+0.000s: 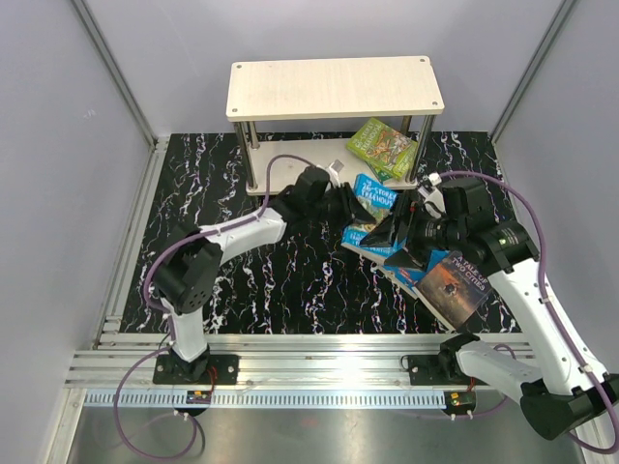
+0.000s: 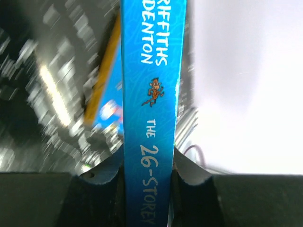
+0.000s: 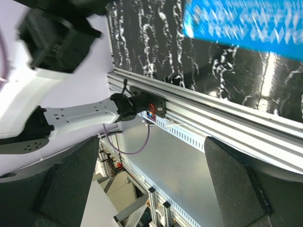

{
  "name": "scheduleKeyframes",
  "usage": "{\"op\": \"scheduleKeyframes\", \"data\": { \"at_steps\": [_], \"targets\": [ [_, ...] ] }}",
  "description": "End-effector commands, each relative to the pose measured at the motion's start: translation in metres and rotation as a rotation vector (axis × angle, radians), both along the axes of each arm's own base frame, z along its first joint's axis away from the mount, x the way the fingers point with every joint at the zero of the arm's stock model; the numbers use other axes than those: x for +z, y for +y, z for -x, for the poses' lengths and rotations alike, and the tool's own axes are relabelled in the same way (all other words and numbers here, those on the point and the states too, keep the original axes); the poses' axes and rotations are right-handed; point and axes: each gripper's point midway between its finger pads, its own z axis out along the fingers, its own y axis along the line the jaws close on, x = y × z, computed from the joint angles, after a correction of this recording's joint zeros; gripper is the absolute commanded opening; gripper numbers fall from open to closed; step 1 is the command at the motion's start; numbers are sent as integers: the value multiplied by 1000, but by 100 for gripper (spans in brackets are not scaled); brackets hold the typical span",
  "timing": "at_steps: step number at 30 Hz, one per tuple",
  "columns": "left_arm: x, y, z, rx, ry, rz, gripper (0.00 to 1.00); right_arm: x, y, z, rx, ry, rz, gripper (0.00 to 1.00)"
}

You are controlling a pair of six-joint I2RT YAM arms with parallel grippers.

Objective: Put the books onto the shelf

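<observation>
The shelf [image 1: 334,87] stands at the back of the table, with a green book [image 1: 384,147] leaning on its lower board. My left gripper [image 1: 346,205] is shut on a blue book [image 1: 373,191] and holds it up in front of the shelf. In the left wrist view the blue book's spine [image 2: 151,94] runs straight up between my left gripper's [image 2: 148,189] jaws. My right gripper [image 1: 397,246] is open over another blue book [image 1: 372,244]. A dark book [image 1: 455,282] lies beside that book. In the right wrist view my right gripper [image 3: 151,189] holds nothing, with a blue book [image 3: 246,23] at the top right.
The black marbled table top [image 1: 242,280] ends at a silver rail [image 1: 309,348] along the near edge. Grey walls close in the left, right and back sides. Purple cables [image 1: 280,164] loop over both arms.
</observation>
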Motion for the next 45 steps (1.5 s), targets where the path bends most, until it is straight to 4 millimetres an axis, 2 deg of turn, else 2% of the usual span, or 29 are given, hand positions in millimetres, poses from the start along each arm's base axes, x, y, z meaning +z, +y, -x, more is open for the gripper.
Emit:
{"op": "scheduleKeyframes", "data": {
  "at_steps": [1,4,9,12,18,20,22,26,30,32,38,39,41,42,43,44,45],
  "targets": [
    [60,-8,-35,-26,-144,125,0,6,-14,6,-19,-43,78,100],
    [83,-4,-62,18,-181,189,0,9,-22,7,-33,-62,124,100],
    [89,13,-106,111,-213,198,0,16,-36,9,-52,-90,198,100],
    [98,19,-125,172,-262,258,0,19,-40,10,-53,-102,225,100],
    [108,28,-162,345,-303,497,0,11,-47,10,-53,-84,276,100],
    [121,30,-174,395,-323,621,0,7,-49,11,-52,-74,290,100],
    [124,27,-184,420,-323,668,0,4,-52,11,-56,-71,306,100],
    [138,19,-218,501,-365,701,0,-1,-55,14,-57,-57,328,100],
    [142,14,-246,583,-368,744,0,-4,-60,16,-61,-60,351,100],
    [147,13,-255,604,-369,778,0,-6,-63,18,-58,-55,369,100],
    [138,3,-274,653,-358,752,1,-8,-71,22,-58,-61,410,100],
    [131,-2,-277,657,-346,716,3,-8,-72,21,-60,-63,417,100],
    [134,-15,-282,639,-357,704,7,-9,-73,21,-51,-66,425,100],
    [118,-23,-287,637,-338,645,14,-10,-74,21,-49,-62,431,100],
    [125,-31,-292,623,-349,657,17,-11,-74,21,-44,-60,436,100],
    [103,-42,-295,617,-307,599,19,-11,-74,20,-41,-64,437,100],
    [99,-46,-296,611,-305,595,22,-11,-74,20,-39,-63,440,100]
  ]
}}
